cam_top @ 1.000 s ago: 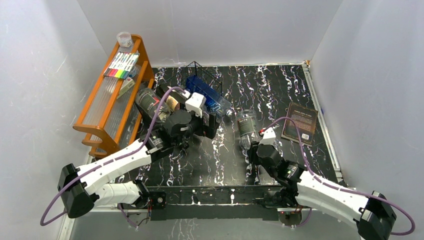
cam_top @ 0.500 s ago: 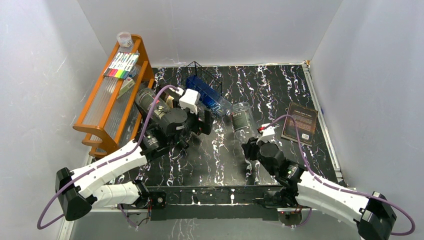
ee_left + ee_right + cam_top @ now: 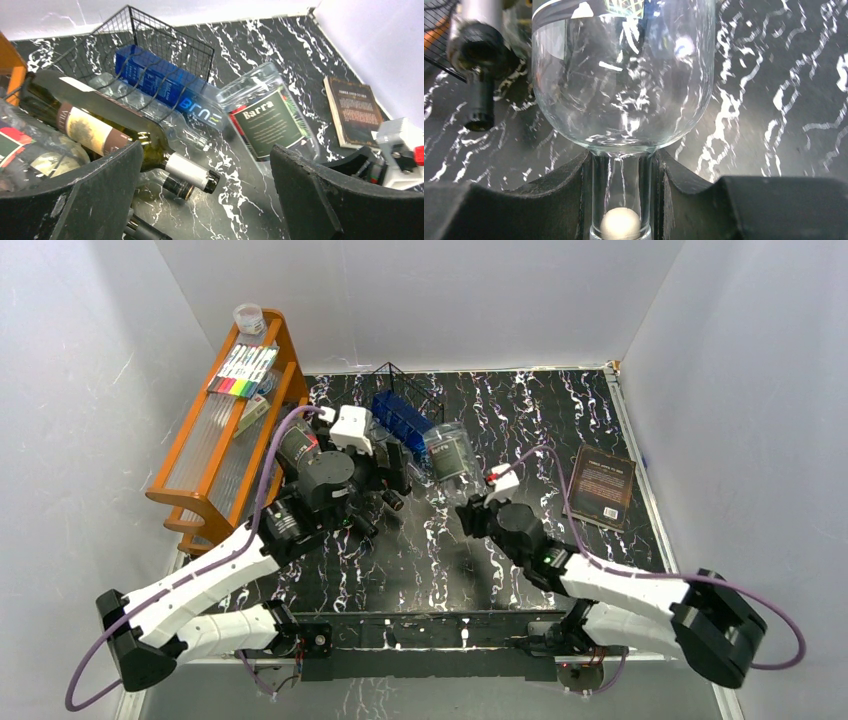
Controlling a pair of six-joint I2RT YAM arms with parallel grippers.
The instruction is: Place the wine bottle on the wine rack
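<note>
Now two tools hang over the black bench (image 3: 540, 420). The right tool (image 3: 621, 172) is pinched narrow on the thin neck of one clear wine bottle (image 3: 447, 452) with a dark label. The tool holds that bottle at a slant, with its fat end toward the wine rack (image 3: 165, 40). The bottle is just beside the rack's right side, next to one blue box (image 3: 165, 92) that lies in the rack. I cannot tell if the bottle and the box touch.

The left tool (image 3: 205, 200) is wide open with nothing in it, near the front of the rack. One green bottle (image 3: 100, 127) with a cream label lies by the blue box. One more bottle with a red label (image 3: 15, 145) is at the far left. In all, I can count more than four bottles.

One book (image 3: 600, 485) lies on the bench to the right, well apart from the bottles. One orange shelf (image 3: 180, 498) stands on the left, with one pack of pens (image 3: 243, 370) and one small jar (image 3: 248, 318) on top.
</note>
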